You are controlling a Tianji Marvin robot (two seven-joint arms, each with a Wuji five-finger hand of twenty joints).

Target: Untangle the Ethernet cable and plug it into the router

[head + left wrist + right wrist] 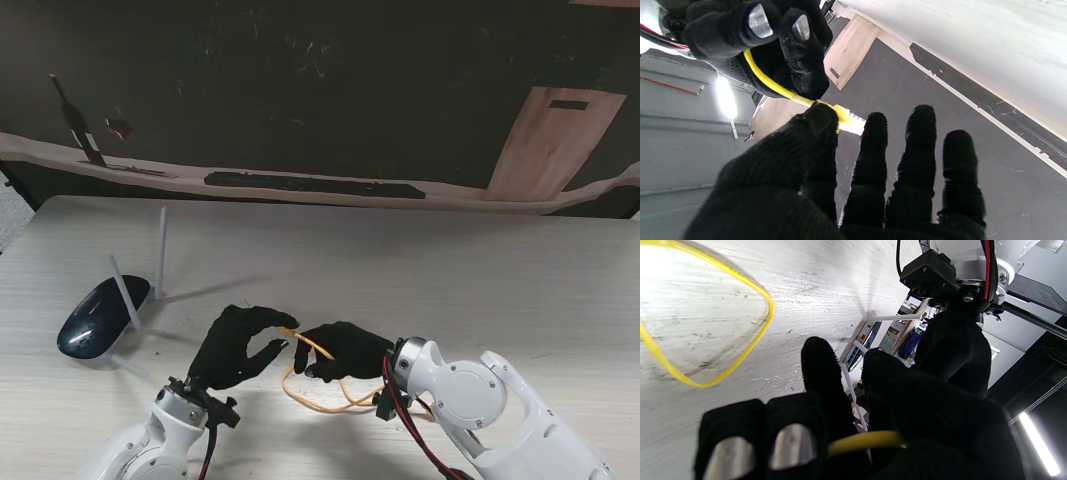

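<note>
The dark blue router (95, 318) with white antennas lies at the table's left; its port side shows in the right wrist view (860, 343). A yellow Ethernet cable (310, 343) runs between my two black-gloved hands near the table's front. My right hand (345, 350) is shut on the cable (863, 440), a short way back from its end. My left hand (235, 345) is closing on the cable's plug end (846, 119) with thumb (816, 123) and index finger. The rest of the cable lies in loose loops (320, 398) on the table under my right hand.
One router antenna (161, 252) stands upright and another (125, 290) leans over the router's right side. The table's far edge (300, 205) meets a dark wall with a wooden board (550, 140) at far right.
</note>
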